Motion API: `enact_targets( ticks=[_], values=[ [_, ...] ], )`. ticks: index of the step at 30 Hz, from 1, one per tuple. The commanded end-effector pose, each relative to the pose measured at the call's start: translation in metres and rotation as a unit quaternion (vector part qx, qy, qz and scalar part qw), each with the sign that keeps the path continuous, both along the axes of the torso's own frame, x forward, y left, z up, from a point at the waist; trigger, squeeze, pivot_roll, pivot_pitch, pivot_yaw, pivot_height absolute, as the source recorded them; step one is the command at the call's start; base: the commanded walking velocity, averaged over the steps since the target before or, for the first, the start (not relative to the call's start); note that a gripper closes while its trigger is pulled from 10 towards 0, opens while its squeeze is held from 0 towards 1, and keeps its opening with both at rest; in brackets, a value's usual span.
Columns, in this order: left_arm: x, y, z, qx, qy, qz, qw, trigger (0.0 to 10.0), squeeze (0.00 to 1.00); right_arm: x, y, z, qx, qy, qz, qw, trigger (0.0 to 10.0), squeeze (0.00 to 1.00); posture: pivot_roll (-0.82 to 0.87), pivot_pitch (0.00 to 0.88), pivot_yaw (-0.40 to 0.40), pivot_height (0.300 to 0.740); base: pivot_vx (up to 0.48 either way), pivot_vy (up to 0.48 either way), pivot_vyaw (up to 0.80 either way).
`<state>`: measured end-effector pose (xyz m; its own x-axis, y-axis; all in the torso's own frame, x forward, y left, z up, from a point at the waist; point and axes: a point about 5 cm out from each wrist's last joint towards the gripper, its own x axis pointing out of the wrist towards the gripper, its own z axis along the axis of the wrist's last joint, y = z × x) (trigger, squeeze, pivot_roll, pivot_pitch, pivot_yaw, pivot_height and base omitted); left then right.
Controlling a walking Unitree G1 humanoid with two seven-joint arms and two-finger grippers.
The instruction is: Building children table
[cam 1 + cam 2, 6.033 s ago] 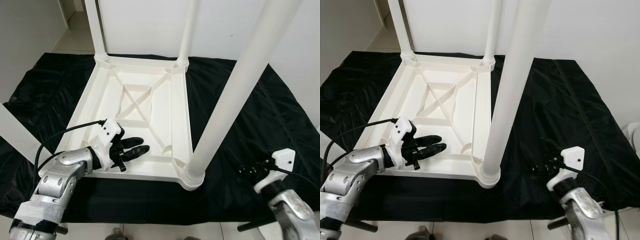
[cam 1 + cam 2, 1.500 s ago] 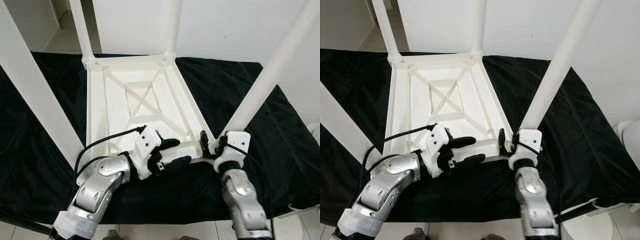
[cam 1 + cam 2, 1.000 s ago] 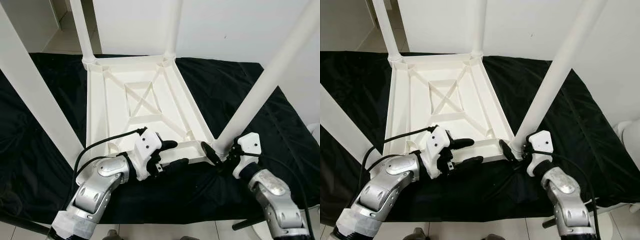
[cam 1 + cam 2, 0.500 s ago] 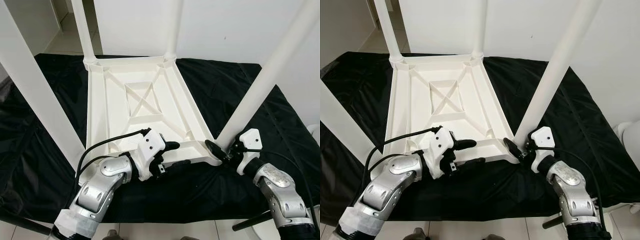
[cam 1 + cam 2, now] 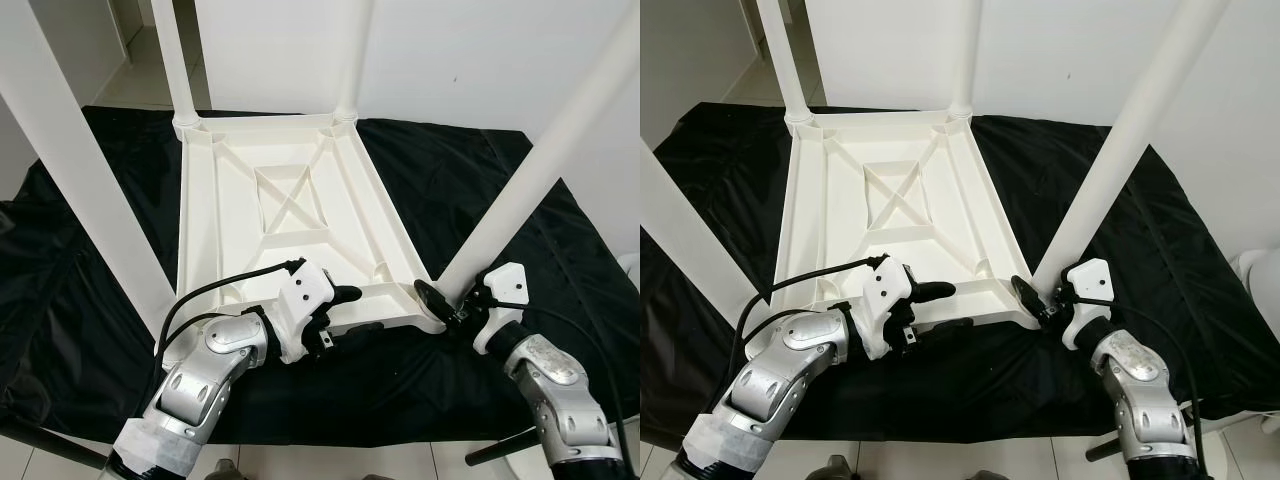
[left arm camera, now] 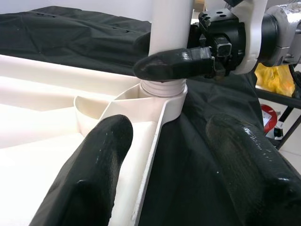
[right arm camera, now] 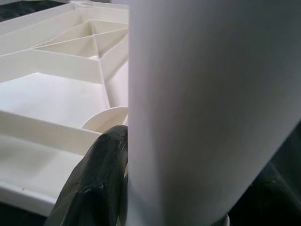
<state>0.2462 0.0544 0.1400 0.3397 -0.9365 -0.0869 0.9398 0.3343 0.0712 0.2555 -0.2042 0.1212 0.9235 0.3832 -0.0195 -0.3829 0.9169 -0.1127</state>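
Since a moment earlier, the right gripper [image 5: 447,304] had closed around the near-right white plastic tube leg [image 5: 540,178]; the left gripper [image 5: 352,310] straddled the upturned white ribbed plastic tabletop [image 5: 290,225] rim, open.

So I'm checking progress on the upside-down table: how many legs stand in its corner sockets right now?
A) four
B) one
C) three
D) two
A: a white leg rises from each of the four corners of the overturned table; the right gripper has its jaws around the base of the near right one.
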Motion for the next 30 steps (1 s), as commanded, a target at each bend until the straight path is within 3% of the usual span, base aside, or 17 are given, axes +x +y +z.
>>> enact_targets(
  ticks=[1, 5, 7, 8, 9, 11, 18, 25, 26, 27, 30],
  values=[
    [0.003, 0.001, -0.005, 0.012, -0.002, 0.035, 0.999, 10.0, 0.00, -0.003, -0.001, -0.004, -0.001, 0.007, -0.065, 0.998, 10.0, 0.00, 0.02, 0.008, -0.055, 0.740, 0.000, 0.000, 0.00],
    [0.005, 0.002, -0.006, 0.017, -0.006, 0.043, 0.999, 10.0, 0.00, -0.006, 0.007, -0.004, 0.011, 0.001, -0.097, 0.995, 10.0, 0.00, 0.02, 0.009, -0.055, 0.740, 0.000, 0.000, 0.00],
    [0.009, 0.004, -0.008, 0.025, -0.008, 0.058, 0.998, 10.0, 0.00, -0.009, 0.023, -0.005, 0.051, 0.003, -0.179, 0.982, 10.0, 0.00, 0.02, 0.008, -0.053, 0.740, 0.000, 0.000, 0.00],
    [0.009, 0.004, -0.008, 0.025, -0.008, 0.058, 0.998, 10.0, 0.00, -0.009, 0.023, -0.005, 0.051, 0.003, -0.179, 0.982, 10.0, 0.00, 0.02, 0.008, -0.053, 0.740, 0.000, 0.000, 0.00],
    [0.011, 0.004, -0.007, 0.025, -0.009, 0.062, 0.998, 10.0, 0.00, -0.010, 0.031, -0.006, 0.062, 0.002, -0.226, 0.972, 10.0, 0.00, 0.02, 0.006, -0.050, 0.740, 0.000, 0.000, 0.00],
    [0.013, 0.004, -0.007, 0.025, -0.010, 0.066, 0.997, 10.0, 0.00, -0.010, 0.039, -0.006, 0.060, 0.001, -0.256, 0.965, 10.0, 0.00, 0.02, 0.005, -0.050, 0.740, 0.000, 0.000, 0.00],
    [0.014, 0.005, -0.007, 0.027, -0.012, 0.069, 0.997, 10.0, 0.00, -0.009, 0.051, -0.006, 0.082, 0.008, -0.302, 0.950, 10.0, 0.00, 0.02, 0.001, -0.050, 0.740, 0.000, 0.000, 0.00],
    [0.015, 0.005, -0.008, 0.029, -0.015, 0.072, 0.997, 10.0, 0.00, -0.010, 0.057, -0.005, 0.089, 0.013, -0.302, 0.949, 10.0, 0.00, 0.02, 0.000, -0.050, 0.740, 0.000, 0.000, 0.00],
    [0.015, 0.005, -0.008, 0.030, -0.016, 0.073, 0.997, 10.0, 0.00, -0.011, 0.056, -0.004, 0.086, 0.011, -0.299, 0.950, 10.0, 0.27, 0.02, 0.000, -0.053, 0.740, 0.000, 0.000, 0.00],
    [0.016, 0.005, -0.008, 0.030, -0.017, 0.074, 0.997, 10.0, 0.00, -0.011, 0.053, -0.003, 0.091, 0.010, -0.297, 0.951, 10.0, 1.00, 0.02, 0.000, -0.054, 0.740, 0.000, 0.000, 0.00],
    [0.016, 0.005, -0.007, 0.028, -0.016, 0.075, 0.997, 10.0, 0.00, -0.014, 0.045, 0.000, 0.094, -0.004, -0.281, 0.955, 10.0, 1.00, 0.02, 0.000, -0.056, 0.740, 0.000, 0.000, 0.00]
  ],
)
